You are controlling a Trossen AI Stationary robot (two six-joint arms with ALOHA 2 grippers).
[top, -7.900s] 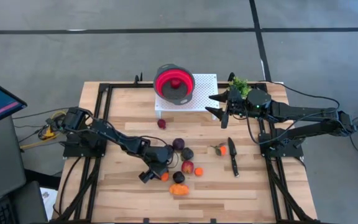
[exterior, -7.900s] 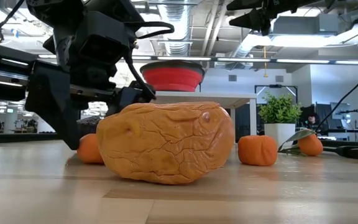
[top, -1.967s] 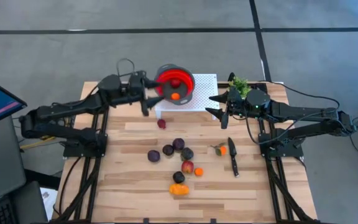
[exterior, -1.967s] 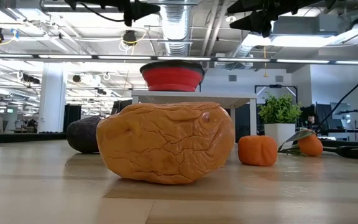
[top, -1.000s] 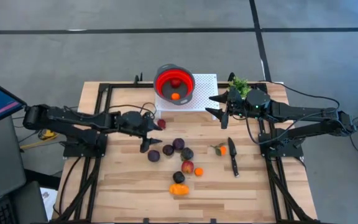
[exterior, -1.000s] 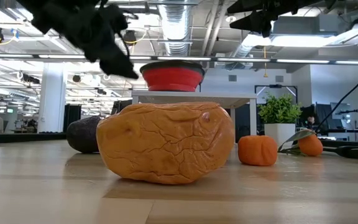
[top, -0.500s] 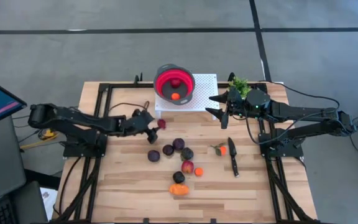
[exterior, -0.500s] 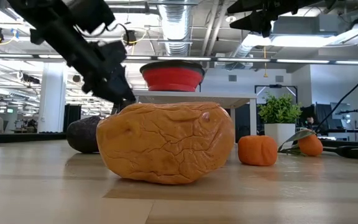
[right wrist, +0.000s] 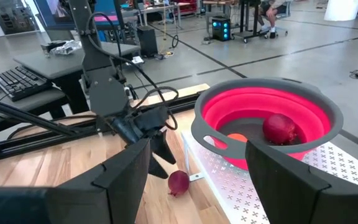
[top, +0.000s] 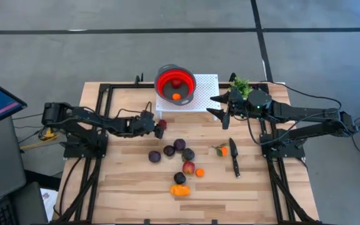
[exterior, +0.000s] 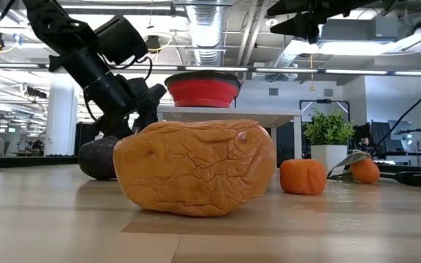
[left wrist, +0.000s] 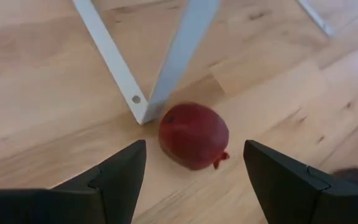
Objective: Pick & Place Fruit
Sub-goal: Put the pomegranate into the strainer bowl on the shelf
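A dark red fruit (left wrist: 194,135) lies on the wooden table beside a leg of the white stand (left wrist: 166,68). My left gripper (left wrist: 194,169) is open and low, slanting down, with a finger on each side just short of that fruit (top: 162,124). My right gripper (top: 220,107) hangs open above the table, right of the stand, with nothing between its fingers. On the stand sits the red bowl (top: 175,84), holding a red fruit (right wrist: 279,129) and a small orange (right wrist: 235,138). More fruit lies mid-table: dark plums (top: 179,145), a red-yellow ball (top: 189,167), and a larger orange piece (top: 180,190).
A black-handled knife (top: 234,156) lies right of the fruit cluster, next to a small leafy orange (top: 222,150). A green potted plant (top: 240,84) stands at the far right by the stand. Black frame rails (top: 99,112) run along the table's left and right sides.
My left gripper has risen slightly and drawn up to the dark red fruit by the stand's leg, rolling about its own axis as it went. Its fingers have opened a little wider. A small orange has moved from mid-table into the red bowl.
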